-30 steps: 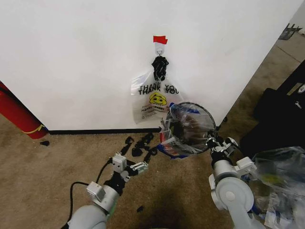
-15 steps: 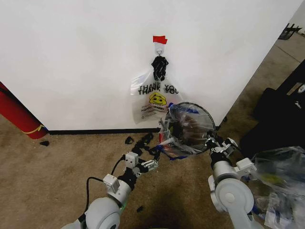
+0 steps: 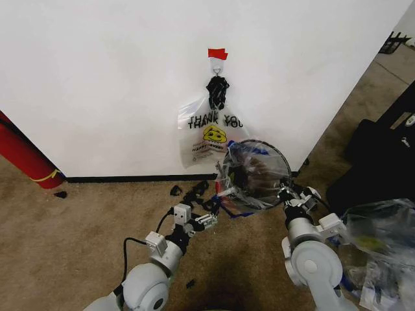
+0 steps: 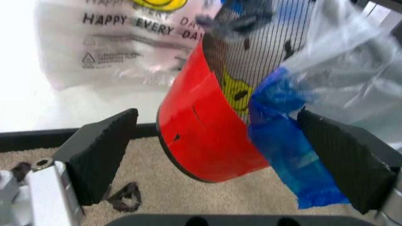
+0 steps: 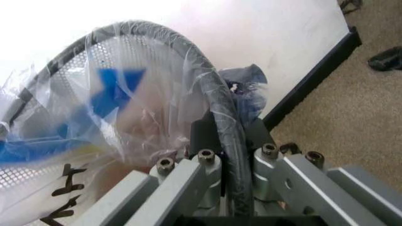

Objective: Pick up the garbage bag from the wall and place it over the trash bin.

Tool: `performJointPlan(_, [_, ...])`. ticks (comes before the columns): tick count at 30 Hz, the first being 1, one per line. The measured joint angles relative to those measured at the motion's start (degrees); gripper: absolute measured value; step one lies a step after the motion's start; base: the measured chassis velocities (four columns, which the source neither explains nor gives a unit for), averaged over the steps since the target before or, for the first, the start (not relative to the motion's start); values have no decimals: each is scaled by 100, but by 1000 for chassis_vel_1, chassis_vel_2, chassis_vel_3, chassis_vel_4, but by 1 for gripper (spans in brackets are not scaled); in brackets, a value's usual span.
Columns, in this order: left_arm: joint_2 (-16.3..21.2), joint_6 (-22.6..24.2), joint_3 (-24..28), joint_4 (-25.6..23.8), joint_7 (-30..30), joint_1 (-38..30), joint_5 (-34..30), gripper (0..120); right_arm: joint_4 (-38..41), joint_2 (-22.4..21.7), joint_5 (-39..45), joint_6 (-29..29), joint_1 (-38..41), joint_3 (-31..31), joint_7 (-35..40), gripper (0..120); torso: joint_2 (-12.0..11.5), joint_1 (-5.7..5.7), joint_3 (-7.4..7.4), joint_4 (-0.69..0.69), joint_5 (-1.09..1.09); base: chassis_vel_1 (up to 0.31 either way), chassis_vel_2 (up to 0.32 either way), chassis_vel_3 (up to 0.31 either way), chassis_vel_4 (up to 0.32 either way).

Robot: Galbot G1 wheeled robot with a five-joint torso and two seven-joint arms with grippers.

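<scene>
Biggest thing here is the wall [image 3: 97,78], filling the whole upper half of the head view. A second smiley bag [image 3: 209,133] hangs from its hook just above centre, but that's not the one in play.

The trash bin [image 3: 254,176] is right of centre, held off the carpet and tipped so its mouth faces the camera. The garbage bag [image 5: 75,117] is draped loosely over and into it, and its blue handle strip [image 4: 283,132] dangles beside the bin's red base [image 4: 201,136].

The right gripper [image 3: 290,194] sits at the bin's lower right edge, clenched on the bin's rim with bag film pinched under it. The left gripper [image 3: 206,220], lower centre, has its jaws spread wide, one on either side of the red base and the blue strip, touching neither as far as I can tell.

What worries me:
- The bin hangs from one rim pinch, so any shove from the left arm could swing or twist it in that grip.
- If the left jaws close as they are, they'd likely catch the red base along with the strip.
- That plastic is thin, so tugging against the pinched rim could tear it or pull the bag off.
- It's close to the wall, so the hanging bag could get snagged.
</scene>
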Motion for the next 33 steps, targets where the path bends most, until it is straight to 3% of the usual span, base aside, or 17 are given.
performJointPlan(24, [-419, 154, 479, 828, -164, -470, 179, 100, -9, -36, -11, 0, 0, -7, -6, 0, 0, 0, 0, -1, -1, 0, 0, 0, 0])
performJointPlan(28, [-108, 148, 40, 606, -180, -147, 129, 100, -163, -62, -15, -4, 25, 21, 0, 0, 0, 0, 0, -1, 2, 0, 0, 0, 0])
performJointPlan(33, [275, -261, -682, 393, -41, 540, 160, 100, -259, -7, -39, -65, 62, -28, 27, 0, 0, 0, 0, 1, -1, 0, 0, 0, 0])
